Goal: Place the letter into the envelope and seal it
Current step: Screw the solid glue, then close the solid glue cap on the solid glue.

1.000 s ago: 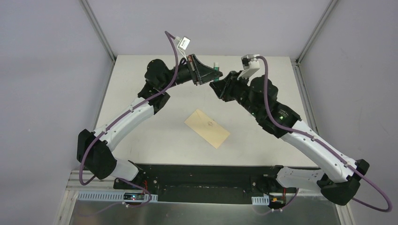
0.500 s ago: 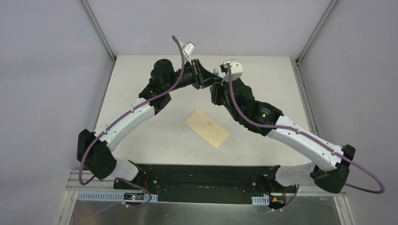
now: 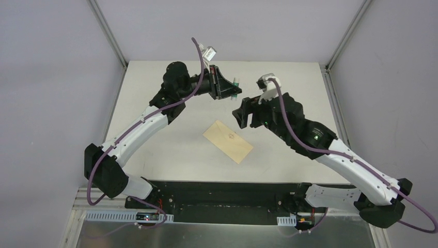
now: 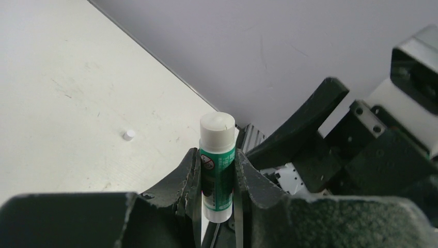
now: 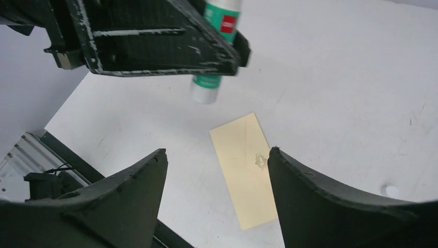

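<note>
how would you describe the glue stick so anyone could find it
Look above the far end of the white table, where the left gripper hangs. Clamped in its jaws is a small green-and-white tube, unlike the flat tan envelope on the tabletop.

The glue stick point(image 4: 217, 173) pinched in the left pincer point(image 4: 217, 155) looks like smooth plastic, with a glossy green label and a matt white cap. That pincer's fingers point(image 4: 186, 181) are black, grainy plastic, scuffed pale along the edges; the right pincer point(image 5: 217, 154) has the same matt black finish. Beneath the right pincer, the envelope point(image 5: 246, 170) is flat, matt yellow-tan paper on a matt off-white counter point(image 5: 335, 77) with faint scratches.
</note>
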Available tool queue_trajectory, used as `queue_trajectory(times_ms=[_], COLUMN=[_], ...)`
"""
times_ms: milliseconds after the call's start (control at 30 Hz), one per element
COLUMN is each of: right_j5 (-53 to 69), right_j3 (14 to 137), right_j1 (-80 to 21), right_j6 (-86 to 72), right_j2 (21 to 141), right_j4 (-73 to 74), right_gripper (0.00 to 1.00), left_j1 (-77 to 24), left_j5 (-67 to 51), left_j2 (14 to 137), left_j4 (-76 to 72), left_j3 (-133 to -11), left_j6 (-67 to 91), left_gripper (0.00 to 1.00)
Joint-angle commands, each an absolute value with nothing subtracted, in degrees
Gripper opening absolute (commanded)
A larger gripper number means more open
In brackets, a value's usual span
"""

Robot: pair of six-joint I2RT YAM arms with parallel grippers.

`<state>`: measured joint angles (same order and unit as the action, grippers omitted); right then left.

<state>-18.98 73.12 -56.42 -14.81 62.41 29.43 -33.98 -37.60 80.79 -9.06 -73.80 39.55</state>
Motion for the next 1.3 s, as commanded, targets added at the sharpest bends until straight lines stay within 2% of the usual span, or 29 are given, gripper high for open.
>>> queue_trajectory(times_ms=[0,233,533,800,1133,1267], right_j5=[-14.95,-13.87,-11.21,-10.23,-11.98,-13.18], right_j3=[72.29,69.58,67.07,66.41,67.22,66.77], right_j1=[-52.57,-42.4,-32.36,-29.31,-26.59,-25.22], right_j6=[-19.15,-24.95,-28.22,-28.83,-28.67,-28.4], right_j2=[58.45,56.74,57.94,60.34,67.55,72.16], right_j4=[34.62,41.32,44.98,45.7,47.61,47.39], right_gripper=[0.74,0.72,0.71,0.7,0.69,0.65], left_j1=[-31.96,-30.35,-30.79,-32.78,-35.75,-37.61], left_j5=[-45.39,-55.01,-70.61,-70.76,-65.16,-62.32], left_j2=[80.48,80.34,76.66,71.41,72.59,72.53], left_j4=[-9.61,-10.37,-24.77,-13.46,-4.07,-2.19], left_j3=[-76.0,-73.82,-65.62,-64.1,-65.67,-65.51], left_j6=[33.74,29.98,26.25,8.0,0.8,0.53], left_gripper=[0.0,0.0,0.0,0.0,0.0,0.0])
